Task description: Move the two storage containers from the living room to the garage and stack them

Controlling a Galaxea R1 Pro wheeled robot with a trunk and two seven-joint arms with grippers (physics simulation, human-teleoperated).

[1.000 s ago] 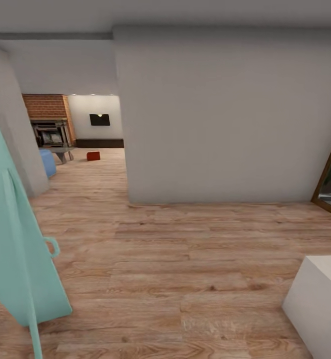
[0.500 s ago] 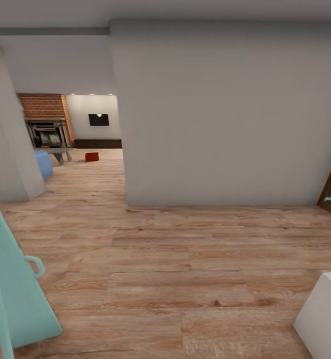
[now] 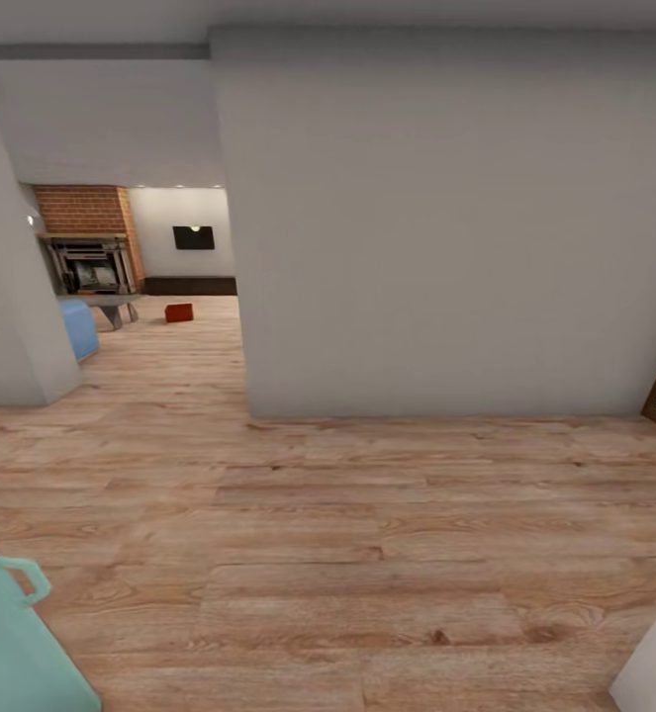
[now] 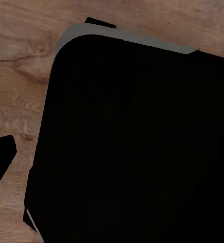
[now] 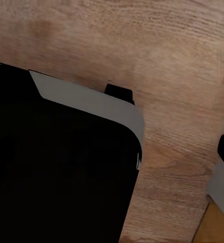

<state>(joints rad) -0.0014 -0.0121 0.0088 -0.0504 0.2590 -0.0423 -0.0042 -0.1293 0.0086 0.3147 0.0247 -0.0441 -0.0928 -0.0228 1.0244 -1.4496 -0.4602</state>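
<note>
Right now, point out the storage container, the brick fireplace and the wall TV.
storage container point(image 3: 178, 312), head view, its orange-red front wall.
brick fireplace point(image 3: 82, 209), head view, upper brickwork.
wall TV point(image 3: 194, 237), head view, screen centre.

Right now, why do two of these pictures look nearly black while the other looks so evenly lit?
Both wrist views look down at a dark, unlit body that blocks most of the wood floor. The head view is evenly lit with soft shadows; the far red container is small and slightly blurred.
</note>
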